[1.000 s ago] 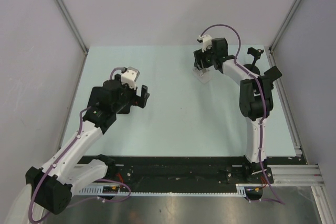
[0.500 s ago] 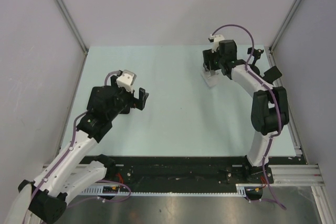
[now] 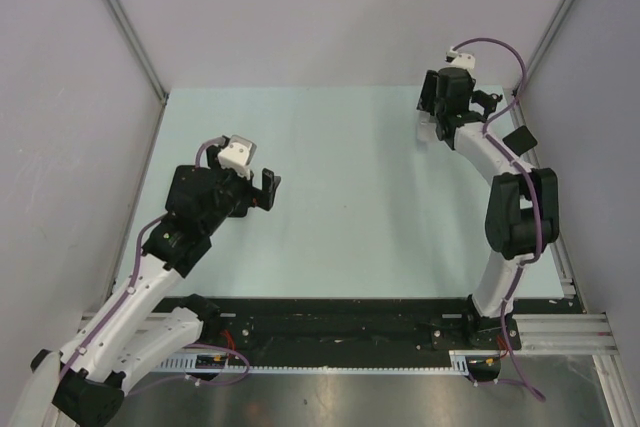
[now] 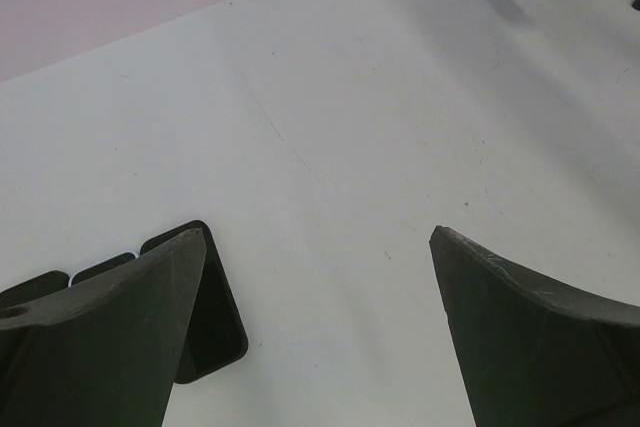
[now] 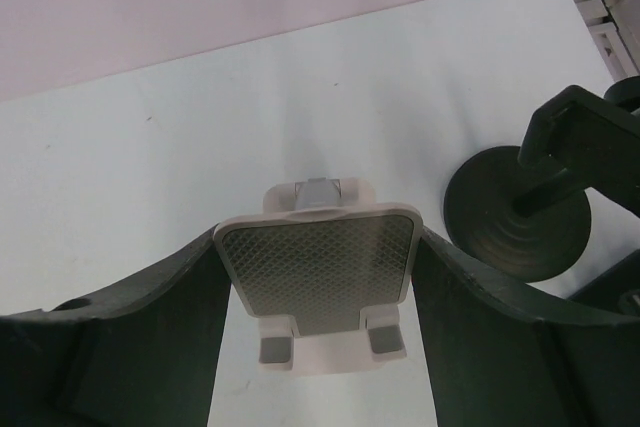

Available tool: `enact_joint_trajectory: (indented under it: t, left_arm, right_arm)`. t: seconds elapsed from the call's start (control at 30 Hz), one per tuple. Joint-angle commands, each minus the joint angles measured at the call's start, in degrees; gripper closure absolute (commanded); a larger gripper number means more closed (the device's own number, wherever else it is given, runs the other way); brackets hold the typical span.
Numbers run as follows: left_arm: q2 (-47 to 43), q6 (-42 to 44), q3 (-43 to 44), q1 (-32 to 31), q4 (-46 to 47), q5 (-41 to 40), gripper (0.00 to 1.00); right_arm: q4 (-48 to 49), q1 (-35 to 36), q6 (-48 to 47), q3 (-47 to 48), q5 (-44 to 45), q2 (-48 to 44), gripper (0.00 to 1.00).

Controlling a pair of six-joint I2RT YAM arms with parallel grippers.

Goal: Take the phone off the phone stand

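Nearest you, the arm bases sit at the near edge of the table (image 3: 330,137). Your left tool (image 3: 268,185) is over the table's left half, approx mid-depth, pointing right. In the left wrist view its fingers (image 4: 100,337) are spread wide, w/ pale table surface and part of a black block showing between them. The tips are well clear of the table.

Farther back on the right side, your right arm reaches to the far-right corner area. The right tool (image 5: 317,242) is closed narrow on the white phone stand (image 5: 315,272): in the right wrist view one finger meets the stand's left edge and the other meets its right edge, so the stand is clamped between them. The stand's face is grey w/ a fine grid pattern, w/ two small lips along its lower edge and a small grey tab at the top. It is lifted clear of the table. As for the phone itself, the views don't let you make it out as a separate item.

Just beside the white phone stand, on its right and a bit farther back, is a black stand (image 5: 515,212) w/ a round base and an upright arm. It's near the right tool but not touching it, close to the table's right rail.
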Motion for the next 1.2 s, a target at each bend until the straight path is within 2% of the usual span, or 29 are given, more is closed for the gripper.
enact_joint_trajectory:
  t: [0.0,0.2,0.6,0.8,0.93,1.0,1.07,1.13,1.17]
  left_arm:
    - [-0.1,1.47,-0.3,-0.43,1.31,-1.3,0.0]
    - [0.6,1.65,-0.48,-0.34,1.31,-1.92,0.0]
    - [1.83,2.09,-0.48,-0.6,1.05,-2.36,0.0]
    - [2.18,2.18,-0.57,-0.78,1.14,-2.53,0.0]
    - [2.27,2.18,-0.57,-0.87,1.05,-2.62,0.0]
    - [2.18,2.18,-0.57,-0.78,1.05,-2.53,0.0]
    - [2.09,2.18,-0.65,-0.78,1.05,-2.62,0.0]
    - [1.92,2.27,-0.66,-0.78,1.05,-2.62,0.0]
    - [1.74,2.27,-0.66,-0.78,1.05,-2.71,0.0]
  right_arm:
    - [7.45,0.48,5.17,4.6,11.29,6.41,1.0]
    - [10.17,0.39,4.21,9.61,18.06,13.19,1.0]
    - [9.04,-2.24,6.14,17.7,19.57,23.21,0.99]
    - [6.13,-3.56,8.78,20.25,17.64,25.59,0.94]
    - [5.87,-3.74,10.01,19.81,17.64,25.33,0.8]
    - [5.78,-3.74,10.45,19.81,17.64,25.24,0.77]
    - [5.78,-3.65,10.8,19.81,16.68,24.8,0.66]
    - [5.95,-3.39,10.71,19.64,15.88,24.01,0.48]
    - [6.39,-3.3,10.8,19.2,15.44,23.57,0.43]
